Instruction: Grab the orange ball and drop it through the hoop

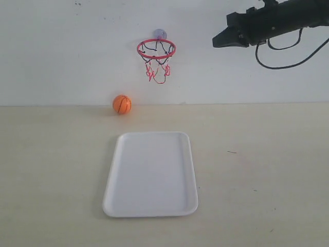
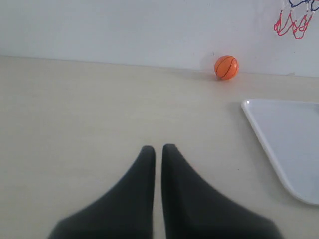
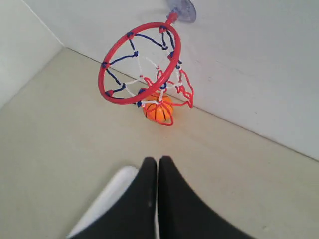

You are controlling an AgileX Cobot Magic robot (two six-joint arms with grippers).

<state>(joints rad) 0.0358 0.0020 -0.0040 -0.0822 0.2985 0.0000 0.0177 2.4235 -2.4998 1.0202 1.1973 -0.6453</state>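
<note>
The small orange toy basketball [image 1: 122, 104] with black seams sits on the cream tabletop [image 1: 267, 175] at its far edge, a touch left of centre, right by the white wall [image 1: 61, 51]; whether it touches the wall is hard to call from here. Above it, the little red-ringed hoop [image 1: 156, 50] with its string net juts from the wall on a clear suction cup [image 1: 160, 34], ring level so a ball can fall straight through. The flat white plastic tray [image 1: 150, 172] lies mid-table, likely there to catch the drop. The right gripper [image 3: 157, 162] hangs at ring height toward the right edge, fingers pinched together, holding nothing. The left gripper [image 2: 158, 149] sits low over the table's left side, jaws all but closed, empty, the ball well ahead.
</note>
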